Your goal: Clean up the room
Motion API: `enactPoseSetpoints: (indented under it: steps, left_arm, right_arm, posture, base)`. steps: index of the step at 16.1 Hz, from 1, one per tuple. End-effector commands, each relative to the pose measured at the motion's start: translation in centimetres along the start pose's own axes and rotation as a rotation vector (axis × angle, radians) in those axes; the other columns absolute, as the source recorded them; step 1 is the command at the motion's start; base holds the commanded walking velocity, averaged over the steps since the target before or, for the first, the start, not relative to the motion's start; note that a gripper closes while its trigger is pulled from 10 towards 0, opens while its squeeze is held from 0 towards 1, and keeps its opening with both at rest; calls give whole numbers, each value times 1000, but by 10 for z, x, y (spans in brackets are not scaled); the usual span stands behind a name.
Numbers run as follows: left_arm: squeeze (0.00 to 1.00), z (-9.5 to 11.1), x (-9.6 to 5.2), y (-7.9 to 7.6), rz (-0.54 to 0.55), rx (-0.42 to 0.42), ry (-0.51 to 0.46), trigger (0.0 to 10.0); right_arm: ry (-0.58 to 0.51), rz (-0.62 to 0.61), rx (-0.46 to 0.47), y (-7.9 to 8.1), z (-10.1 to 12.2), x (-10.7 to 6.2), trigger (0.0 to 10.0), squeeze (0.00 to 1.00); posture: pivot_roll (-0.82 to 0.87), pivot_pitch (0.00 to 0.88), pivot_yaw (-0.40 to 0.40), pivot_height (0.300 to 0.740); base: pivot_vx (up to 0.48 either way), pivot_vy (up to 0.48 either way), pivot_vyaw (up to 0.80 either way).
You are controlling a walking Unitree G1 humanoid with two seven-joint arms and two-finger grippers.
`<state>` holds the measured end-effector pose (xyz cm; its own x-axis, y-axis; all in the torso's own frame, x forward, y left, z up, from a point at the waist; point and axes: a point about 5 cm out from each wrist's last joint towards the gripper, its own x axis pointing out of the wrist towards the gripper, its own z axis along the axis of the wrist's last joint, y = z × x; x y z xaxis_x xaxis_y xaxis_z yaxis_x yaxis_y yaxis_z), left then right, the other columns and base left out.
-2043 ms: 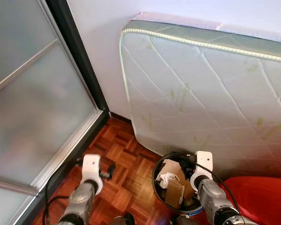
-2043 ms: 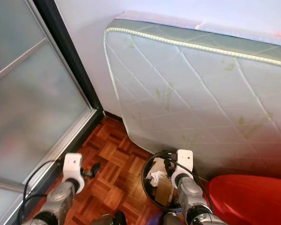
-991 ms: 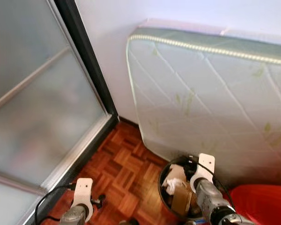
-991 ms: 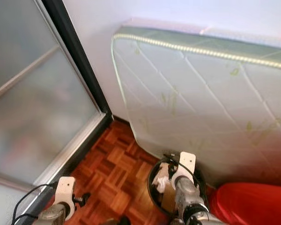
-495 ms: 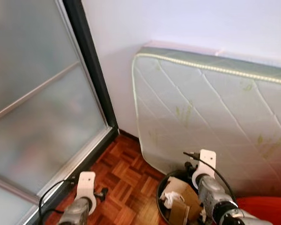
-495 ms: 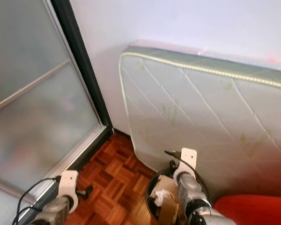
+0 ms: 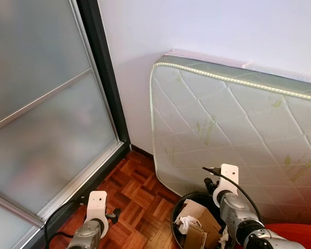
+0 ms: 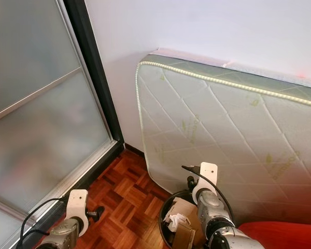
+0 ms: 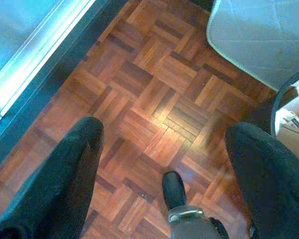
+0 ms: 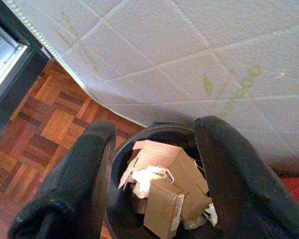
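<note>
**A:** so why's the right hand (image 10: 154,149) parked over the bin (image 10: 120,157)? Looks like it's holding nothing.

**B:** yeah, its two black fingers are spread wide with nothing between them. My guess is it's done with a drop, or lining up for one. The bin is round and black, sits on the parquet floor (image 7: 140,194) right against the foot of the mattress (image 7: 238,129), and it's stuffed with cardboard boxes (image 10: 162,172) and crumpled paper (image 10: 148,175).

**A:** and the left hand (image 9: 162,144)?

**B:** also wide open and empty, hanging low above bare floor, the robot's foot (image 9: 174,189) below it.

**A:** anything in the way?

**B:** the mattress leans on the wall just behind the bin, so reach is tight on that side. Frosted sliding door (image 7: 41,114) to the left, something red (image 7: 295,233) at the bottom right, can't tell what.
</note>
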<state>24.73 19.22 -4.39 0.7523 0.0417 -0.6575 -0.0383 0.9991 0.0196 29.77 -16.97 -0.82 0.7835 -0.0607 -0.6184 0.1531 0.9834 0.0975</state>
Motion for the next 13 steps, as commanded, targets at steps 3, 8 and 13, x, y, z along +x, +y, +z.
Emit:
enactPoseSetpoints:
  steps: [3,8,13]
  left_arm:
    - [0,-22,-7,12,42,-19,64,10000]
    - [0,-51,-17,25,75,42,162,10000]
    - [0,-78,-32,42,108,61,218,10000]
  right_arm:
    - [14,2,-1,2,6,1,10000,0]
    - [50,-25,-23,-1,4,1,10000,0]
    - [64,-43,4,0,0,1,10000,0]
  posture:
    - [-15,0,35,737]
    - [-21,0,37,737]
    - [-29,0,60,737]
  base:
    - [0,0,0]
    - [0,0,0]
    - [0,0,0]
